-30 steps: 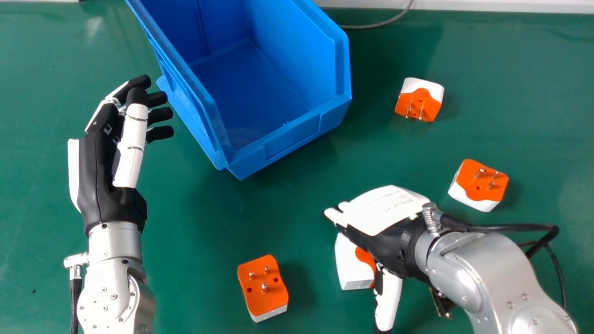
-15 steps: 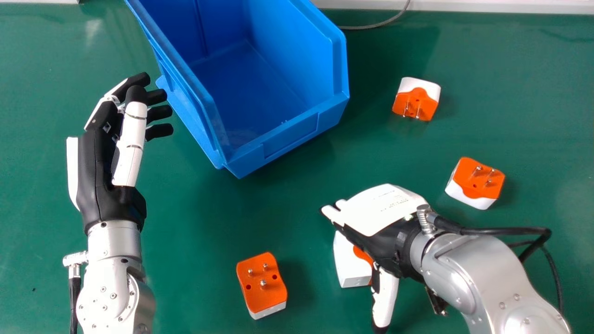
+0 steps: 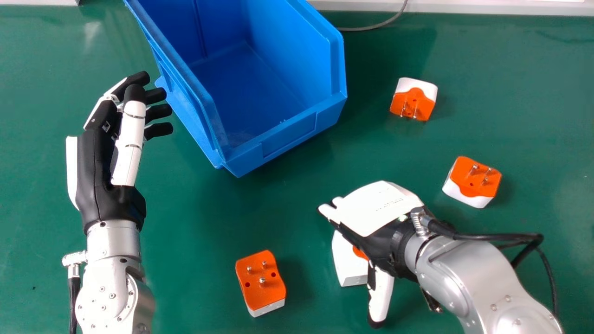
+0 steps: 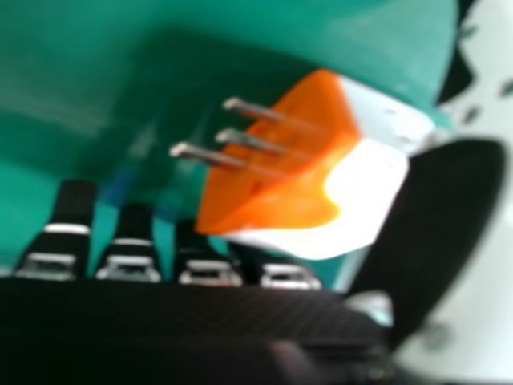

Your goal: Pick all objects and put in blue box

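Lower right of the frame, the right hand (image 3: 378,208) is spread wide over an orange-and-white adapter (image 3: 345,262); more adapters (image 3: 261,283) lie lower centre, right and upper right, blue box (image 3: 290,134) upper centre, left hand (image 3: 95,171) at left, fingers loose

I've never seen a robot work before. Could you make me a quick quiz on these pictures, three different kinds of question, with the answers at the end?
1. True or false: The left robot hand is beside the blue box.

2. How many orange and white adapters can be seen in the head view?
A) two
B) four
C) six

3. Fill in the blank: Seen from the camera at the right robot hand, the adapter close by shows ______ metal pins.

Key: 1 true; 2 B; 3 three
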### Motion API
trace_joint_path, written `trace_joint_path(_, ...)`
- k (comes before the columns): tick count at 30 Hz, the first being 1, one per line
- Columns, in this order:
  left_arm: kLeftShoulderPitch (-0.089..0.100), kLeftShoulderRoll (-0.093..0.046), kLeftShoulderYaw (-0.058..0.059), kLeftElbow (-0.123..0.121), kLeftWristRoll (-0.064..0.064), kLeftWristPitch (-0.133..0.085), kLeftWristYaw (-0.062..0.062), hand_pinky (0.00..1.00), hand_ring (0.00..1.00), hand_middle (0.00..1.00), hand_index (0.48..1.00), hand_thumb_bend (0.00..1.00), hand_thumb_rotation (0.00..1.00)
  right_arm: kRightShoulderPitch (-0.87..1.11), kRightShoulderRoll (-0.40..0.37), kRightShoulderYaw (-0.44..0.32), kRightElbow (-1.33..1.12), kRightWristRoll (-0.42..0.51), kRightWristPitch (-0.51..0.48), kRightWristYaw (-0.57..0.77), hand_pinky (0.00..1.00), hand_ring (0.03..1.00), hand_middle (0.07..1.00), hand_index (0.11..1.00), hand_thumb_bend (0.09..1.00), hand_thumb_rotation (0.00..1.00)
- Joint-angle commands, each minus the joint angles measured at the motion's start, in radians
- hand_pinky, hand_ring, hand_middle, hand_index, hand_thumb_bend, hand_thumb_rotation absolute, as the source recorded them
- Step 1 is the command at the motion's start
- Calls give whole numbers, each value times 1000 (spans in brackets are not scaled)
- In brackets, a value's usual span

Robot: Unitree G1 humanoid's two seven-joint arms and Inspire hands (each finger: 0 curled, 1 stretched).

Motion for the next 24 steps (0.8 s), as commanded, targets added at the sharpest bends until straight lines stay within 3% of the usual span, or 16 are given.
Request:
trace_joint_path(1,-10,10,3,0,5,-16,-3,603,657,688,727,541,681,8,-3,10,16,0,-16,-26,829,941,975,967,948,261)
trace_joint_path(6,-12,9,7,3,-7,-14,-7,603,655,685,725,539,677,29,13,-5,24,37,-18,-92,767,879,926,920,923,268)
trace_joint_path(10,-12,12,6,7,-6,-17,-8,603,655,685,725,539,677,33,9,-5,37,56,-43,-156,767,879,926,920,923,268)
trace_joint_path(11,-12,13,5,8,-4,-17,-8,603,654,685,725,538,672,33,10,-6,42,61,-45,-164,684,789,852,876,891,240)
trace_joint_path(14,-15,12,7,12,-3,-18,-2,603,654,685,725,538,672,31,14,-5,55,76,-48,-183,684,789,852,876,891,240)
trace_joint_path(15,-16,11,8,13,-5,-19,-1,603,654,684,725,536,669,31,15,-5,60,81,-49,-187,583,685,777,840,823,191)
trace_joint_path(19,-14,8,5,3,-6,-13,0,603,654,684,725,536,669,29,17,-5,79,105,-64,-230,583,685,777,840,823,191)
trace_joint_path(20,-14,8,5,1,-6,-14,1,603,652,682,723,538,665,30,17,-7,81,114,-69,-246,500,599,717,812,770,153)
trace_joint_path(24,-15,7,6,4,-14,-15,-4,603,652,682,723,538,665,36,10,-15,85,145,-87,-293,500,599,717,812,770,153)
